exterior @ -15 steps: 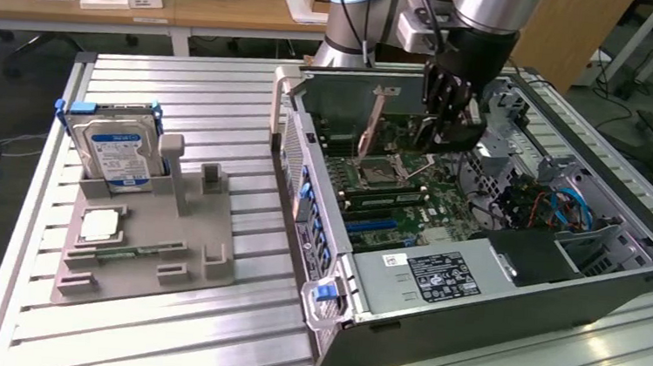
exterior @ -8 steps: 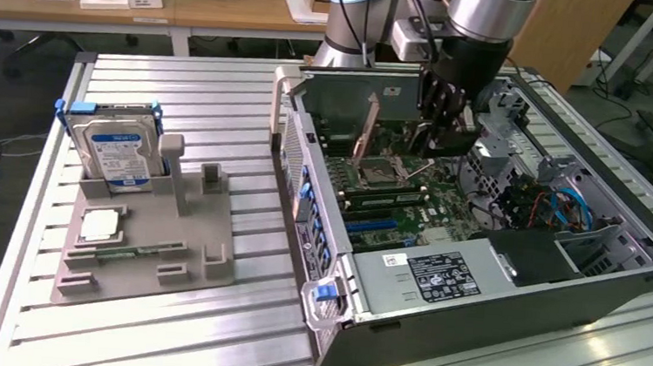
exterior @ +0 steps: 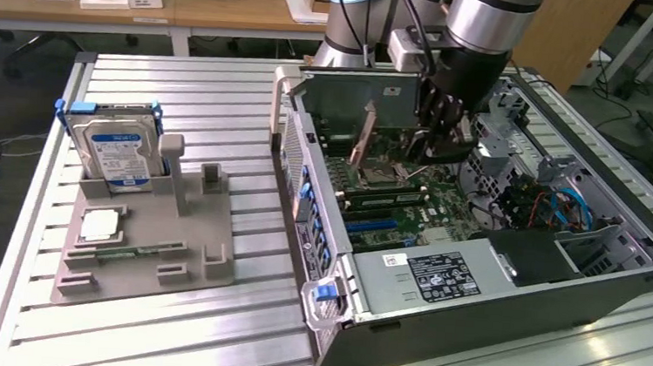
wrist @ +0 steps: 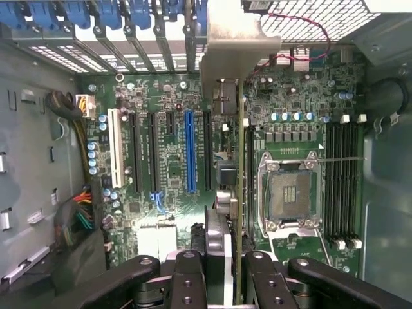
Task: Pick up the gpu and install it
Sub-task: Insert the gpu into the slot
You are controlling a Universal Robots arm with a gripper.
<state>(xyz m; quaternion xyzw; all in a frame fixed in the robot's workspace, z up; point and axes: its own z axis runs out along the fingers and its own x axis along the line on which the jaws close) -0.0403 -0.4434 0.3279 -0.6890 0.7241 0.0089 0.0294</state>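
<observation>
From my station I see the end effector (exterior: 434, 128) clenched on the gpu (exterior: 357, 98), holding the card upright on its long edge inside the open computer case (exterior: 505, 289). In the exterior view the card's flat face turns toward the camera, and its silvery end bracket sits at the case's rear wall, on the exterior view's left.

Through the wrist view I look straight down the card. The gpu (wrist: 226, 174) shows edge-on, pinched between the two black fingers (wrist: 190, 273) of the end effector (wrist: 225, 267). It runs over the motherboard (wrist: 161, 135) between the blue slot (wrist: 190, 151) and the bare processor socket (wrist: 290, 196). I cannot tell whether its lower edge touches a slot.

Out on the counter (exterior: 193, 94), a hard drive (exterior: 119, 154) stands upright in a grey holder (exterior: 152, 248), well apart from the case.
</observation>
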